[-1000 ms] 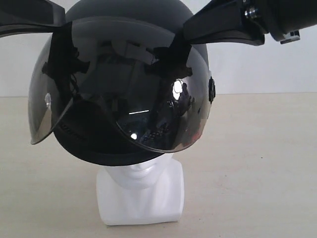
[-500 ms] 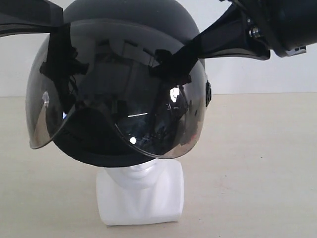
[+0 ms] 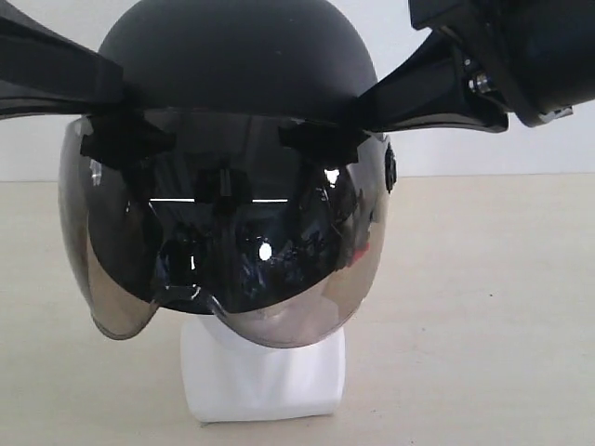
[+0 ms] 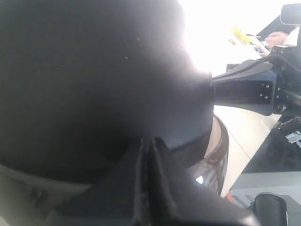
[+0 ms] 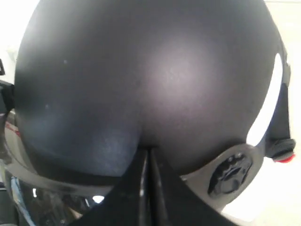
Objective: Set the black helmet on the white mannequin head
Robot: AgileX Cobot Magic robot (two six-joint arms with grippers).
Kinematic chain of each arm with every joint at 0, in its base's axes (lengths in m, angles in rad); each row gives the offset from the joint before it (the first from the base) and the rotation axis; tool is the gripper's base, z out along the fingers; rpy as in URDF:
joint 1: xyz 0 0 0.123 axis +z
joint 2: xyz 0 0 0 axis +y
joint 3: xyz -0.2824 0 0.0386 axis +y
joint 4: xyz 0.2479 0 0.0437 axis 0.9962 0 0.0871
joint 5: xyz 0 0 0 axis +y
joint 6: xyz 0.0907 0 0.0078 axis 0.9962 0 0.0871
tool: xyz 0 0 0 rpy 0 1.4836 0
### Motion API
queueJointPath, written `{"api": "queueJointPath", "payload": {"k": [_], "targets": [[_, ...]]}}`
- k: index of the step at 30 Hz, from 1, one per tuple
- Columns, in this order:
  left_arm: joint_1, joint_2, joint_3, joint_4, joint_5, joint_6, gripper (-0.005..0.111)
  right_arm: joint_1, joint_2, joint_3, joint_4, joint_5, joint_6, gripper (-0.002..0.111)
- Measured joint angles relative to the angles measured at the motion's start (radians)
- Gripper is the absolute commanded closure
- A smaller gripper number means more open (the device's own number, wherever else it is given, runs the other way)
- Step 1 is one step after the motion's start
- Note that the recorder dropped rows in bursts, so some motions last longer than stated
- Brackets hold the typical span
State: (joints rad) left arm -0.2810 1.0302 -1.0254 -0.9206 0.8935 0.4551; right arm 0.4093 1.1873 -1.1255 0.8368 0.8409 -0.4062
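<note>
The black helmet (image 3: 232,56) sits over the white mannequin head, of which only the neck and blocky base (image 3: 265,381) show below the smoky visor (image 3: 232,251). The face is hidden behind the visor. My left gripper (image 3: 121,139) comes in from the left and my right gripper (image 3: 321,139) from the right. Both meet the helmet at the visor's top edge. In the left wrist view the left gripper (image 4: 146,141) is shut, its tips against the shell (image 4: 84,70). In the right wrist view the right gripper (image 5: 148,149) is likewise shut, with its tips against the shell (image 5: 150,70).
The head stands on a beige table (image 3: 483,307) in front of a white wall. The visor hinge (image 5: 230,174) and a red buckle (image 5: 283,157) show at the helmet's side. The right arm's black body (image 4: 249,89) appears in the left wrist view.
The helmet has tipped forward and come down. The visor, raised and skewed before, now hangs level over the face, covering the chin that showed earlier. Both grippers moved with it.
</note>
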Motion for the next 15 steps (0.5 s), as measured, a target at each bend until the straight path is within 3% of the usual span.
{"api": "queueJointPath", "payload": {"k": [15], "targets": [[-0.006, -0.05, 0.085, 0.018, 0.052, 0.002, 0.102, 0.0, -0.002, 0.048, 0.028, -0.003, -0.004, 0.108]]}}
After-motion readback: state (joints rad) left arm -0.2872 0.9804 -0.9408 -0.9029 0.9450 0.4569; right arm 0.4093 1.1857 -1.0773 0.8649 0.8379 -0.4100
